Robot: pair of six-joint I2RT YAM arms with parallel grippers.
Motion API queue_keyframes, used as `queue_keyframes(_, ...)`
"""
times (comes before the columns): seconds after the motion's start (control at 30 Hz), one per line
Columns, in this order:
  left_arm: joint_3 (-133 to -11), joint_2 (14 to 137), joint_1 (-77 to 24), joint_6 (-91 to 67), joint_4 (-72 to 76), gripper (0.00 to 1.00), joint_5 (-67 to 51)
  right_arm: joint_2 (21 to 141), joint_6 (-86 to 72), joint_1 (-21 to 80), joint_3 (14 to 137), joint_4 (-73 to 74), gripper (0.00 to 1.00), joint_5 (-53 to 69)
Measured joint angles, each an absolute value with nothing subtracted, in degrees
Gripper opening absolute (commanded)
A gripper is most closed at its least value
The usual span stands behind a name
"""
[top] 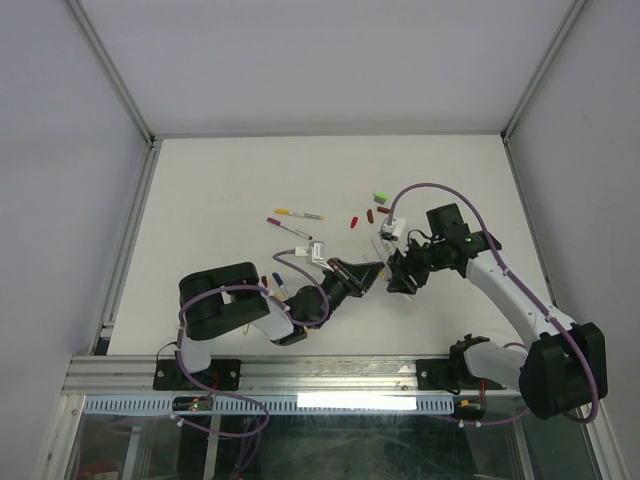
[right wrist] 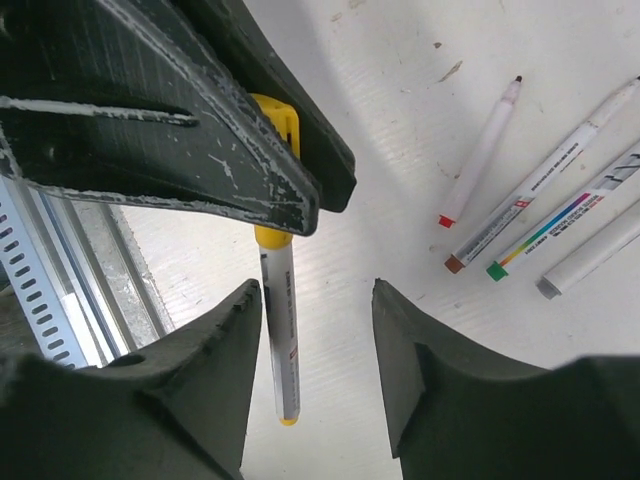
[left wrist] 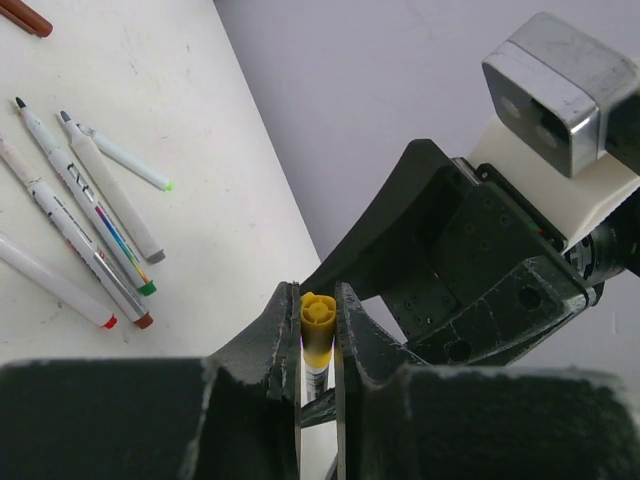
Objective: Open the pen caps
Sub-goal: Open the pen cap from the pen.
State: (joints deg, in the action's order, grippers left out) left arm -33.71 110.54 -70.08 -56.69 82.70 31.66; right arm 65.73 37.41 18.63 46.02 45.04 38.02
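My left gripper [left wrist: 318,300] is shut on the yellow pen cap [left wrist: 318,322], which sits upright between its jaws. In the right wrist view the cap [right wrist: 283,122] shows behind the left gripper's fingers [right wrist: 200,120], and the white pen barrel [right wrist: 279,340] hangs below it, joined to the cap. My right gripper [right wrist: 318,300] is open around the barrel, which lies close by its left finger. From above, the left gripper [top: 375,272] and right gripper [top: 398,272] meet over the table's middle. Loose caps lie beyond: green [top: 378,196], red [top: 354,221], dark red [top: 386,210].
Several uncapped pens [left wrist: 90,230] lie side by side on the white table [left wrist: 200,120]; the right wrist view shows these pens [right wrist: 540,200] too. Two more pens [top: 298,213] lie at centre left. The metal rail [top: 330,372] runs along the near edge.
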Motion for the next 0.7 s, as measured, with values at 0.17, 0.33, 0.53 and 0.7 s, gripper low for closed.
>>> queue_keyframes(0.17, -33.7, 110.5, -69.9, -54.9, 82.9, 0.0, 31.5, 65.7, 37.5, 18.7, 46.0, 45.5, 0.0, 40.1)
queue_keyframes(0.33, -32.6, 109.6, -68.4, -54.0, 83.3, 0.0, 30.4, 65.8, 37.9, 18.9, 46.0, 45.2, 0.0, 41.8)
queue_keyframes(0.53, -30.4, 103.6, -58.7, -51.3, 83.3, 0.0, 29.0, 66.7, 38.3, 19.1, 46.1, 44.1, 0.0, 41.5)
queue_keyframes(0.7, -30.0, 96.6, -47.8, -49.9, 83.1, 0.0, 32.1, 67.6, 38.6, 20.0, 46.1, 45.8, 0.0, 41.3)
